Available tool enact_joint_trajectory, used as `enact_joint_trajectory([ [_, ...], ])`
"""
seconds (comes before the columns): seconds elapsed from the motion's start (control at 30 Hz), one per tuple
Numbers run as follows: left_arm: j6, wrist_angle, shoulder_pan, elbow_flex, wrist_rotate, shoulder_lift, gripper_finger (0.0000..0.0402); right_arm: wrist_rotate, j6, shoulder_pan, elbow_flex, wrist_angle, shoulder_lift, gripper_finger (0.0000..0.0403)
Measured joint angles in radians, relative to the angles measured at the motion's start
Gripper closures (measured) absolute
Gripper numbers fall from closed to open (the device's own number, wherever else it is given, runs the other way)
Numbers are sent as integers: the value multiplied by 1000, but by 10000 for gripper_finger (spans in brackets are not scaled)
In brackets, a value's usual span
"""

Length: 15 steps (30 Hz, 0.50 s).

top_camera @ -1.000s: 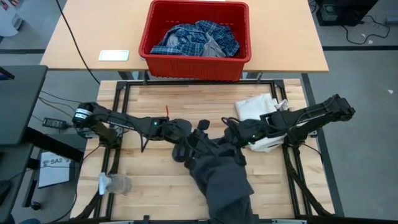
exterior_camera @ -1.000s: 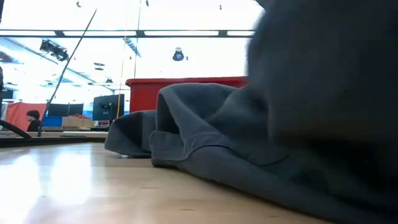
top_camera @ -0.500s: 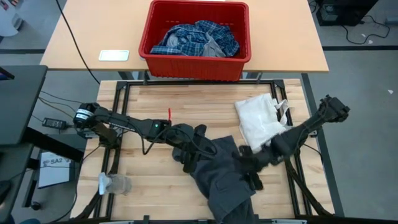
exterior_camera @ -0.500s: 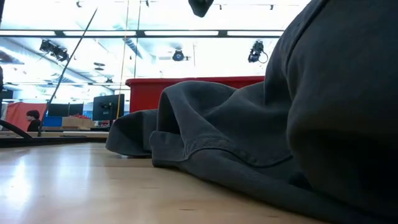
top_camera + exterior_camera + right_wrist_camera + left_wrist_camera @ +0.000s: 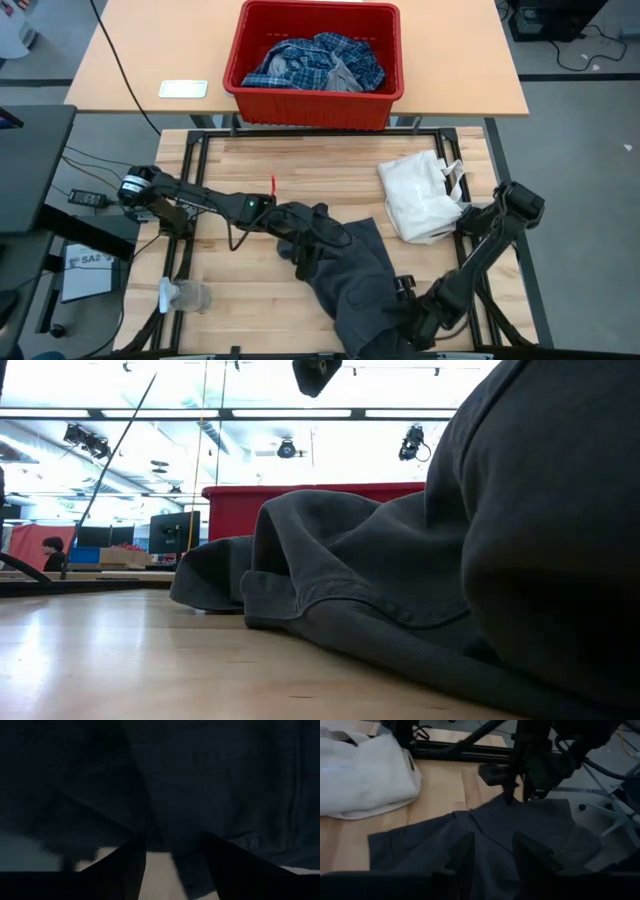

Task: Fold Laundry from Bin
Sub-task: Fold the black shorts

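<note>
while i hold the dark grey garment (image 5: 355,285), left gripper (image 5: 305,250) pinching its upper edge, right gripper (image 5: 405,318) closing on its lower edge

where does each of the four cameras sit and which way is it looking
High view: above the table, looking straight down; both arms, red bin, dark grey garment, white bag.
Low view: at table-top height, looking level across; garment fills it, bin behind, no arm clear.
Left wrist view: on the left arm, looking past its jaws over the garment to the right gripper.
Right wrist view: on the right arm, close over dark cloth.
Shared: high and left wrist both show the bag.
</note>
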Motion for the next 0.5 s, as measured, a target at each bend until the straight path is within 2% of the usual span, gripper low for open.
enact_joint_trajectory([
  [0.1,0,-10,-15,-1,0,8,264,73,42,6,0,-6,40,210],
  [0.17,-1,-4,-20,-1,-3,14,264,76,77,-8,0,-4,57,236],
  [0.33,-37,-52,-22,-1,-37,10,264,28,125,-70,0,36,50,374],
  [0.5,-56,-134,-21,-1,-55,-27,264,-20,183,-155,27,64,-39,385],
])
